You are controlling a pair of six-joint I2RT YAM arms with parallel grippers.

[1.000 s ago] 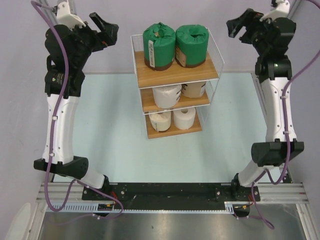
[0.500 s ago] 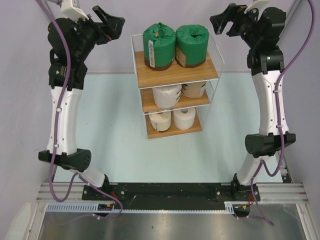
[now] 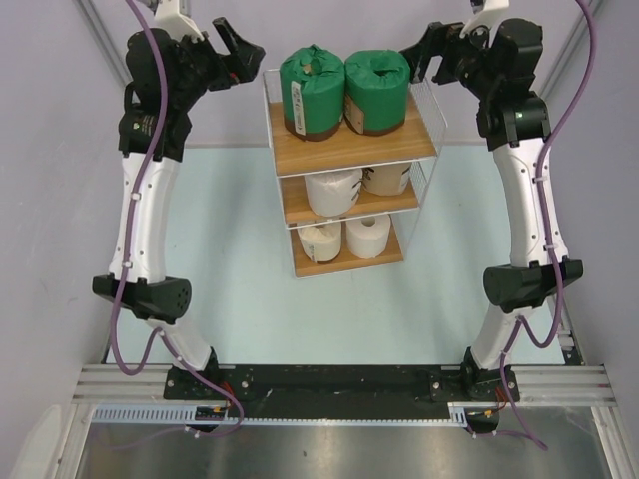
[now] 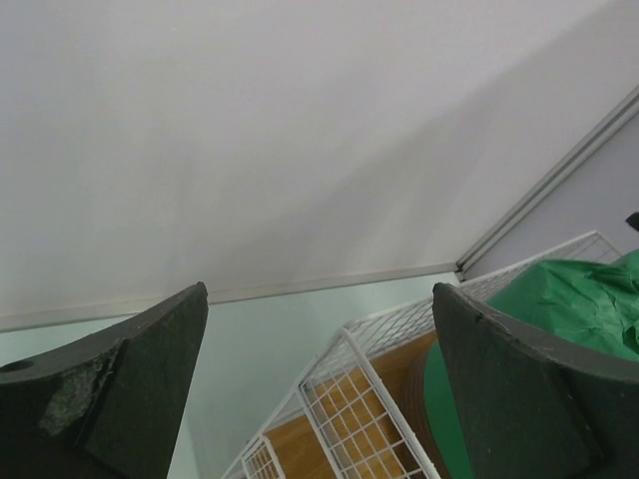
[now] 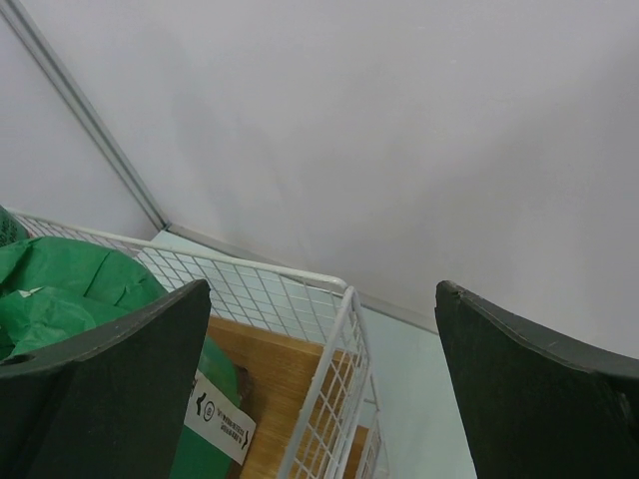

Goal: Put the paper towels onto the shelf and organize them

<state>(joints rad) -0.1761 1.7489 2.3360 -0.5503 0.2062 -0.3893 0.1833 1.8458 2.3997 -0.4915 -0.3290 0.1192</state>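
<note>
Plain lilac-grey walls (image 3: pixel 40 120) enclose a pale mint worktop (image 3: pixel 230 259); an aluminium rail (image 3: pixel 125 381) and brushed metal sheet (image 3: pixel 329 454) fill the frame's bottom.

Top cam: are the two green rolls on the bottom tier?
No, both green rolls sit side by side on the top board of the shelf.

The white wire shelf (image 3: pixel 351 152) stands upright, all six rolls on its three wooden boards. Two dark green rolls (image 3: pixel 313 92) sit touching on top. A cream roll (image 3: pixel 332 192) sits beside the tan roll (image 3: pixel 389 180) in the middle, and a cream pair (image 3: pixel 367 235) sits on the bottom.
</note>
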